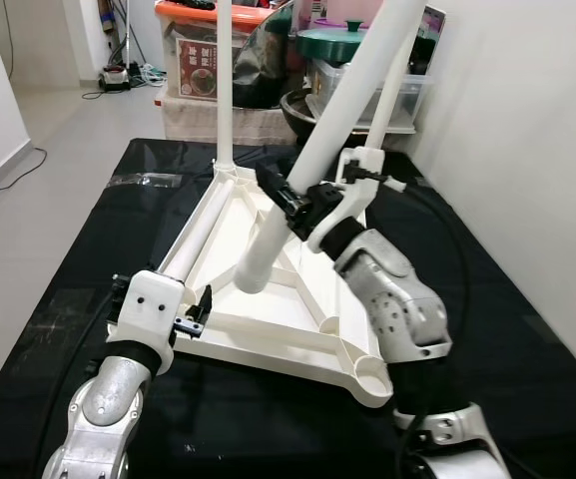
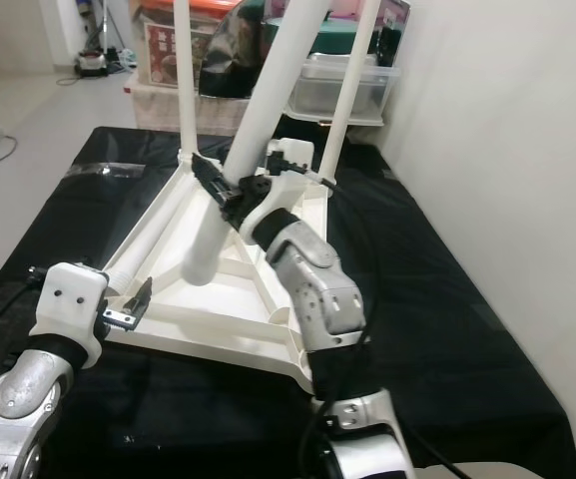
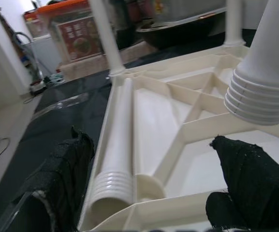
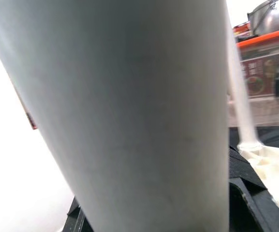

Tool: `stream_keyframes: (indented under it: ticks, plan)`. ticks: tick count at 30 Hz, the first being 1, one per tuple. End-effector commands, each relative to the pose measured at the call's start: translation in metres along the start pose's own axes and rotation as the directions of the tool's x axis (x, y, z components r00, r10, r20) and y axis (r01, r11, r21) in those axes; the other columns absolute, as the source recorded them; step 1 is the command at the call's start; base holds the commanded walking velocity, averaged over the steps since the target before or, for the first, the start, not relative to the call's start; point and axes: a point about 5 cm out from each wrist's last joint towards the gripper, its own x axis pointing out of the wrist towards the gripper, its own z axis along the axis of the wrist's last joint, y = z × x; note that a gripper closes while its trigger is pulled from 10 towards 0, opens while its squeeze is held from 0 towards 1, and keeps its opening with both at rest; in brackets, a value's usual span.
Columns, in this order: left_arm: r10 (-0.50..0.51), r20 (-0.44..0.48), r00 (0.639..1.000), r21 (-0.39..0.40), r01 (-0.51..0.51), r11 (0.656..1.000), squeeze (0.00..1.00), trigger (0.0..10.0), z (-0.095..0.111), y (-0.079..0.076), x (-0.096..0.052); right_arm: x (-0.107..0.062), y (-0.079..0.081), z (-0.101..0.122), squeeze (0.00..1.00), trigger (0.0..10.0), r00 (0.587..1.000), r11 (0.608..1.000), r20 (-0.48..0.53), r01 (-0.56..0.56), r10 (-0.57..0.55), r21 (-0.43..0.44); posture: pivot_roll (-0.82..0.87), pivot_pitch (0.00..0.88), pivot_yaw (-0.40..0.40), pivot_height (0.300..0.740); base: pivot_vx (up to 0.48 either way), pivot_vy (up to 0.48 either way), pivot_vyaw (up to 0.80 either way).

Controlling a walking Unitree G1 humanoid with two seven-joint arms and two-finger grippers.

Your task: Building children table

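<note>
The white table top [image 1: 297,341] lies upside down on a black cloth. Two white legs stand upright in its far corners, one on the left [image 1: 225,90] and one on the right [image 1: 392,90]. A third leg [image 1: 196,235] lies loose inside the top along its left edge. My right gripper [image 1: 292,205] is shut on a fourth leg [image 1: 337,120], held tilted with its ribbed lower end [image 3: 262,92] hanging just above the middle of the top. My left gripper [image 1: 163,287] is open at the near left corner, with nothing between its fingers [image 3: 66,169].
The black cloth [image 1: 78,299] covers the work surface. A white wall [image 1: 527,120] runs close along the right. Behind the table top stand an orange-lidded storage box [image 1: 203,60], a clear bin [image 1: 407,95] and a green pot [image 1: 332,40]. Bare floor [image 1: 58,130] with cables lies to the left.
</note>
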Motion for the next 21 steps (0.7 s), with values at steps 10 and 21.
stream_keyframes:
  ticks: [10,21]
  plan:
    - [-0.018,0.012,1.0,0.015,0.018,1.0,0.0,10.0,0.001,-0.004,-0.003,-0.016,-0.014,0.006,0.0,10.0,0.992,0.987,-0.075,-0.109,0.101,-0.117,0.11,0.0,-0.094,0.74,0.0,0.0,0.0]
    - [-0.006,-0.03,1.0,-0.002,0.006,1.0,0.0,10.0,-0.012,0.004,-0.01,-0.053,-0.037,0.023,0.0,10.0,0.893,0.905,-0.301,-0.394,0.335,-0.162,0.08,0.0,-0.087,0.74,0.0,0.0,0.0]
